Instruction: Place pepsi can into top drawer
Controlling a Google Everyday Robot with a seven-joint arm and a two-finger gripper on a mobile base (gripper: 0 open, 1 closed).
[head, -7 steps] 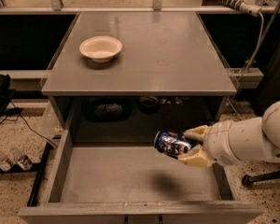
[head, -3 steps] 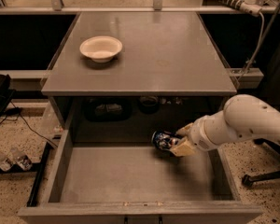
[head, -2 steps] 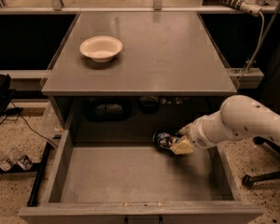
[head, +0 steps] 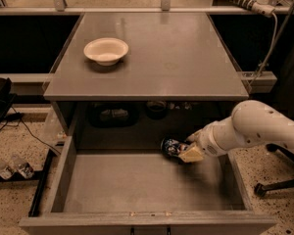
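Note:
The top drawer point(head: 137, 185) is pulled out wide below the tabletop, with a flat grey floor and low walls. The pepsi can point(head: 170, 146), dark blue with light markings, lies on its side at the drawer's back right. My gripper point(head: 185, 150) reaches in from the right on a white arm, low in the drawer. Its cream fingers point(head: 190, 153) are opening around the can's right end. The can is at or just above the drawer floor; I cannot tell whether it touches.
A cream-white bowl point(head: 106, 50) sits on the grey tabletop point(head: 176, 48) at the back left. Dark items show in the recess behind the drawer point(head: 112, 114). Cables and a dark base lie on the speckled floor at left point(head: 10, 126).
The gripper has carried the can down and toward the back of the drawer, from mid-air over the drawer's right side to low by the back right. Since 0.7 s ago it has barely moved.

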